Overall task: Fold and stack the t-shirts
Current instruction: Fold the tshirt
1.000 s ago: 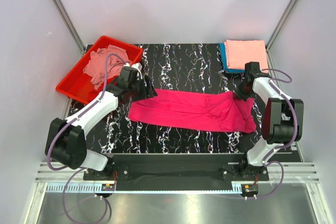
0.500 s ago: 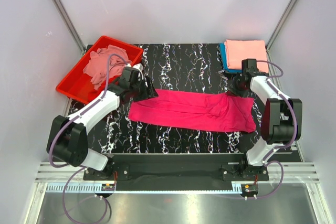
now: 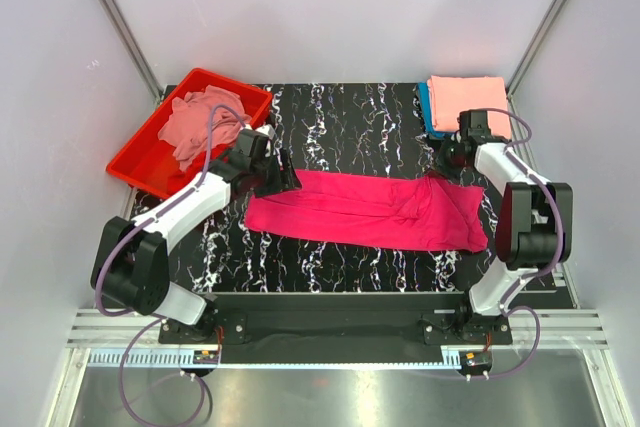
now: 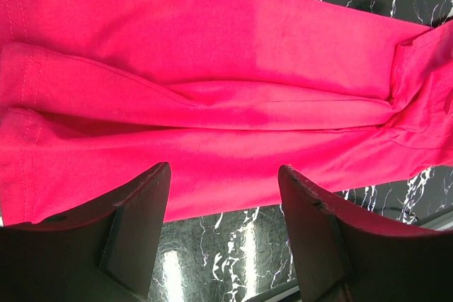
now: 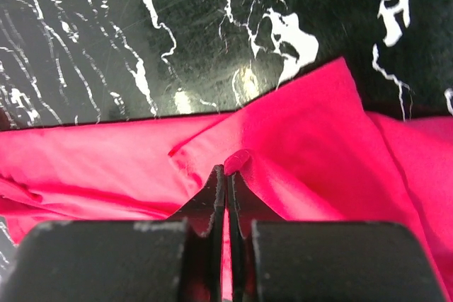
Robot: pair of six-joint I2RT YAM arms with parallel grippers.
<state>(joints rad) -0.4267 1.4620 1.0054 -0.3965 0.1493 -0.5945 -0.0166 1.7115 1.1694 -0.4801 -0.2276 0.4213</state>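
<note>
A hot pink t-shirt (image 3: pixel 370 209) lies as a long folded strip across the middle of the table. It also fills the left wrist view (image 4: pixel 212 47) and the right wrist view (image 5: pixel 318 139). My left gripper (image 3: pixel 284 179) is open and empty, just over the shirt's left end; its jaws (image 4: pixel 223 175) straddle the shirt's near edge. My right gripper (image 3: pixel 448 160) is shut on a small pinch of the pink shirt's cloth (image 5: pixel 228 167) at the strip's far right edge.
A folded salmon-peach t-shirt (image 3: pixel 467 102) lies on a teal-blue one (image 3: pixel 428 115) at the back right. A red plastic tray (image 3: pixel 135 162) at the back left holds crumpled dusty pink t-shirts (image 3: pixel 195 122). The table is black marble-patterned (image 3: pixel 350 127).
My right gripper has moved toward the back of the table, drawing the shirt's right far edge with it. My left gripper has barely shifted.
</note>
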